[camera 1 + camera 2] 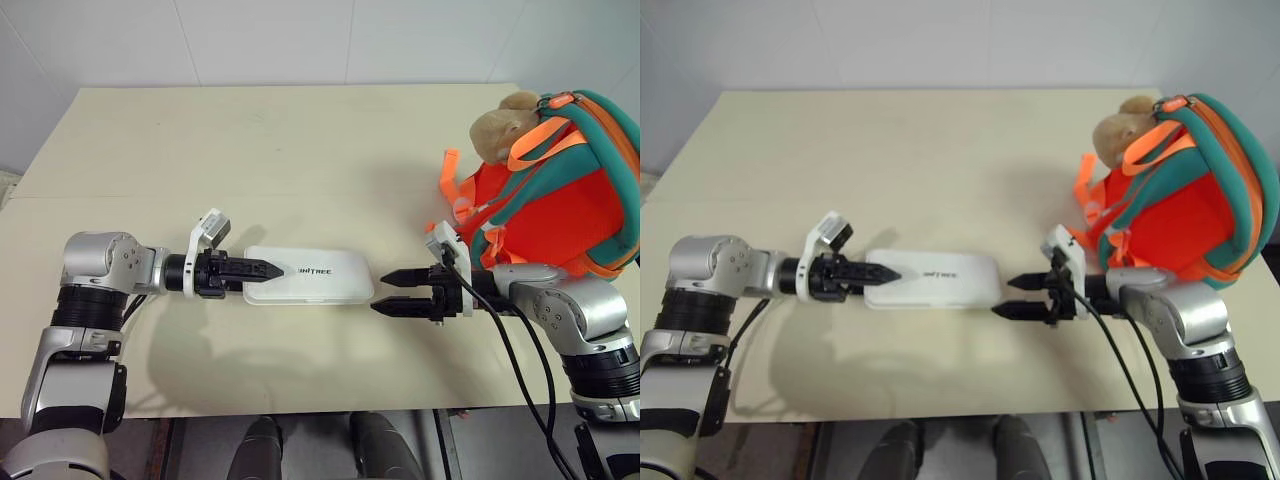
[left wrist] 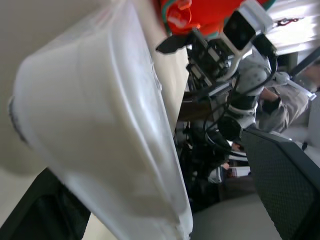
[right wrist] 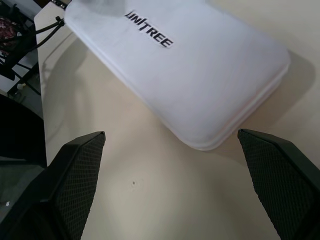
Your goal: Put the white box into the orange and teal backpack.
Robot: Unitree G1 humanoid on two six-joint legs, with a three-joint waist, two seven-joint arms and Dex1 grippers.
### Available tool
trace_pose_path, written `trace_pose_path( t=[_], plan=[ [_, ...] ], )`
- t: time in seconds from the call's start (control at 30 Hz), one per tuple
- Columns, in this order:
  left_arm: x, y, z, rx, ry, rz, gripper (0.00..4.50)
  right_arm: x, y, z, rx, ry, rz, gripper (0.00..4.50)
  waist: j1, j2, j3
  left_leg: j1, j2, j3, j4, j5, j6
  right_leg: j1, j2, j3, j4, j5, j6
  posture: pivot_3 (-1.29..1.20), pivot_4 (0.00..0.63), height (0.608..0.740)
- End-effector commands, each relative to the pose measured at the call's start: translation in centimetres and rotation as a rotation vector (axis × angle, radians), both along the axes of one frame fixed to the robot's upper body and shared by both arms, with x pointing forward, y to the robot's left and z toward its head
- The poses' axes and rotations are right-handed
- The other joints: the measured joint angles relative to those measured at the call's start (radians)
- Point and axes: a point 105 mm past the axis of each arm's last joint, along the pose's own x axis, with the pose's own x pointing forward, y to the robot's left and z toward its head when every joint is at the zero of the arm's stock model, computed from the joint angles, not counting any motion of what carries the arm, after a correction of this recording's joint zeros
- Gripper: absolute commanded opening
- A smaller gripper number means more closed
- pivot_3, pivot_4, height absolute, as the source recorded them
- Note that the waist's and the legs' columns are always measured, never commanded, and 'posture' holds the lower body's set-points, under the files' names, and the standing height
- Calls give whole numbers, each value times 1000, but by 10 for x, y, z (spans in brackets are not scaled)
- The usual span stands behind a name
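The white box [image 1: 308,275] lies flat on the table's middle, its dark lettering facing up. My left gripper [image 1: 272,268] points along the table at the box's left end, fingertips over that end; in the left wrist view the box [image 2: 100,130] fills the space between the spread fingers [image 2: 282,180] with a gap beside it. My right gripper [image 1: 381,293] is open and faces the box's right end, a short way from it. The orange and teal backpack [image 1: 560,200] stands at the table's right edge behind my right arm, with a tan plush toy [image 1: 500,125] at its top.
The beige table [image 1: 300,130] stretches far behind the box, and its front edge runs just below both arms. Black cables [image 1: 520,350] hang from my right wrist. Orange webbing straps [image 1: 455,190] of the backpack trail on the table near my right gripper.
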Motion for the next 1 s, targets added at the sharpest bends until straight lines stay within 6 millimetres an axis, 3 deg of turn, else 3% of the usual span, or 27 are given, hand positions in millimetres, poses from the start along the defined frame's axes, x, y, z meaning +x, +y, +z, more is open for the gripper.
trace_pose_path(
  t=[0.03, 0.23, 0.33, 0.57, 0.8, 1.0],
  plan=[
    [-8, -2, 4, -13, -3, -33, 3924, 0, -1, 7, 14, -34, 10, 4500, 0, 0, 0, 0, 0, 0, 0, 0, 0, 0, 0, 0, 0, 0, 0, 0, 150, 740],
    [-21, 0, -26, 51, 76, -18, 2085, 0, 2, 9, 48, -56, 6, 4500, -2, 0, 0, 0, 0, 0, 0, 0, 0, 0, 0, 0, 0, 0, 0, 0, 150, 740],
    [-14, 2, -31, 53, 66, 42, 1321, -4, 5, 13, 65, -75, 18, 4500, 1, 0, 0, 0, 0, 0, 0, 0, 0, 0, 0, 0, 0, 0, 0, 0, 150, 740],
    [7, 5, -23, 27, -6, 135, 1311, -9, -1, 28, 103, -140, -59, 4500, 13, 0, 0, 0, 0, 0, 2, 0, 0, 1, 0, 0, 1, 1, 1, 0, 150, 740],
    [14, 12, -17, 26, -125, 171, 1311, -11, -45, 61, 185, -276, -400, 4500, 25, 0, 0, 0, 0, 0, 1, 0, 0, 0, 0, 0, 0, 1, 0, 0, 150, 740],
    [14, 21, -29, 129, -234, 128, 1311, -35, -81, 87, 121, -435, -753, 4500, 25, 0, 0, 0, 0, 0, -1, 0, -1, 0, -1, 0, 0, 0, 0, 0, 150, 740]
  ],
)
